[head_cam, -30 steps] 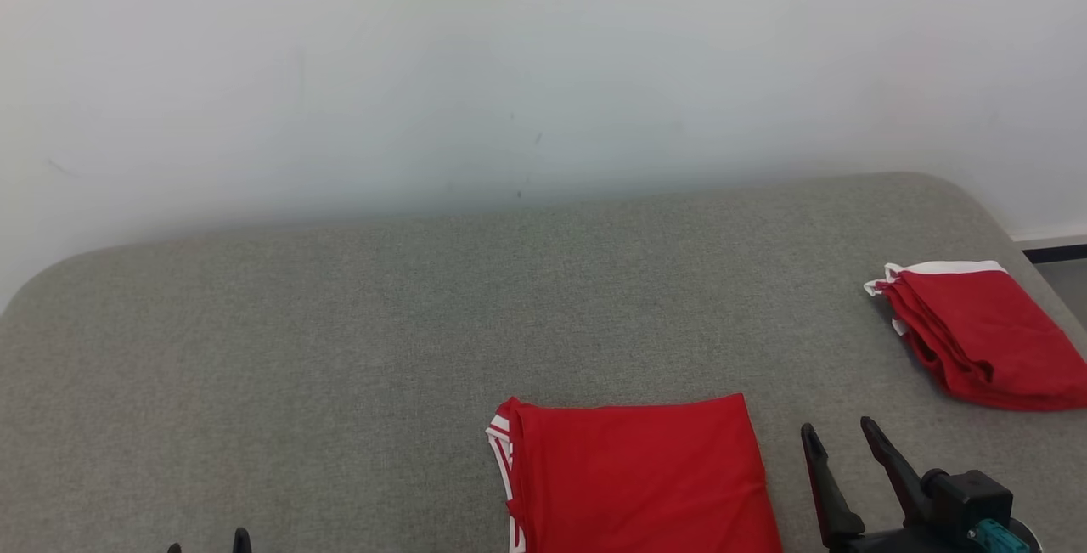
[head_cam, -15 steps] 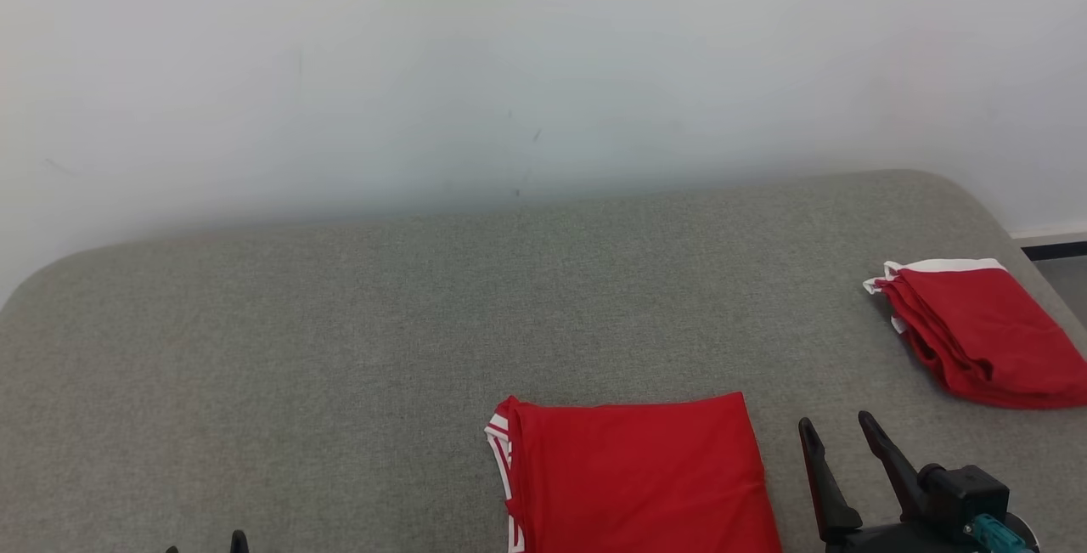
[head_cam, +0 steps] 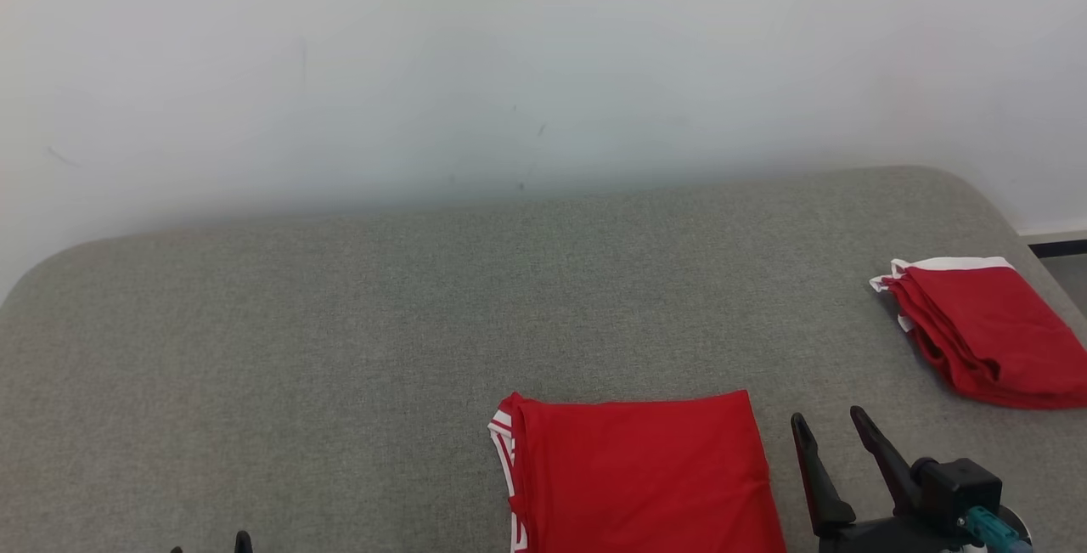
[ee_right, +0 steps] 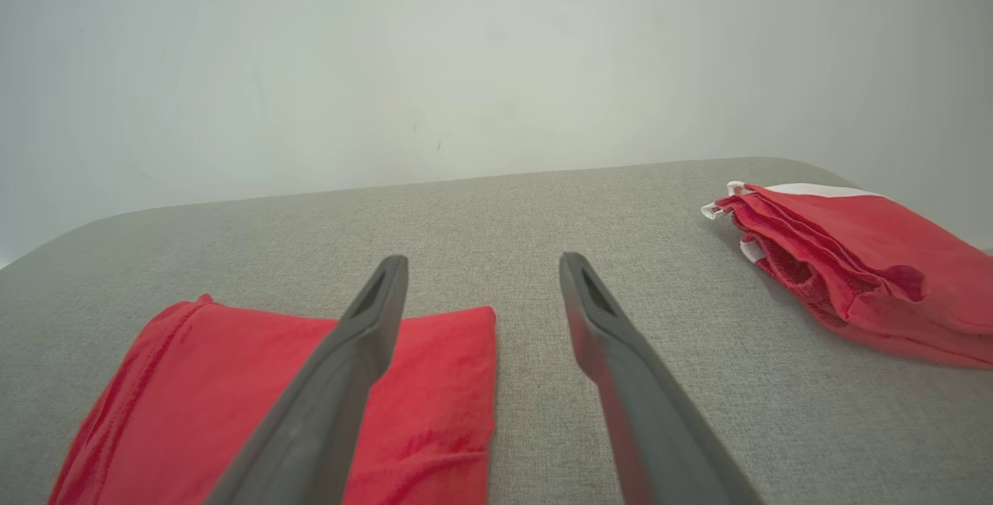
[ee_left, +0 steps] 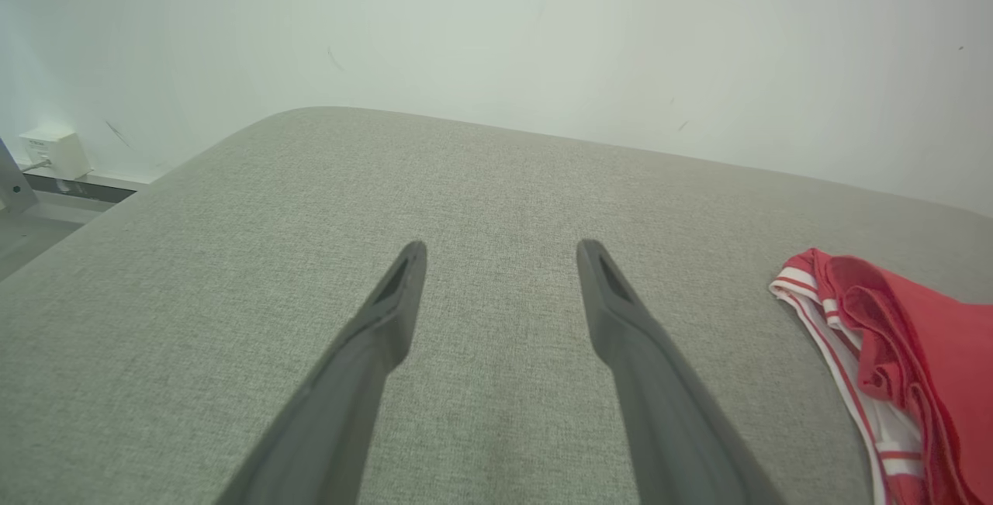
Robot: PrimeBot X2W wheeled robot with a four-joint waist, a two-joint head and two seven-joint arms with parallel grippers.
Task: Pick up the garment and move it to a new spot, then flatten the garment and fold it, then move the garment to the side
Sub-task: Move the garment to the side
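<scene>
A folded red garment [head_cam: 639,472] with white-striped trim lies flat on the grey cushioned surface [head_cam: 340,341] near the front edge, running out of the bottom of the head view. It appears at the right of the left wrist view as the red garment [ee_left: 900,357] and at lower left of the right wrist view as the red garment [ee_right: 233,396]. My right gripper [head_cam: 830,424] stands open just right of it, empty, also seen as the right gripper [ee_right: 481,268]. My left gripper [head_cam: 208,544] is far to its left, fingers spread, seen as the left gripper [ee_left: 500,253] over bare fabric.
A second folded red garment [head_cam: 985,328] with a white edge lies at the far right of the surface, near its rounded corner; it is the second garment [ee_right: 853,264] in the right wrist view. A pale wall [head_cam: 543,69] rises behind. A white box [ee_left: 50,152] sits on the wall's base, off the surface's left.
The head view has shifted slightly. My right gripper has drawn a little higher and left in view; both garments lie as before.
</scene>
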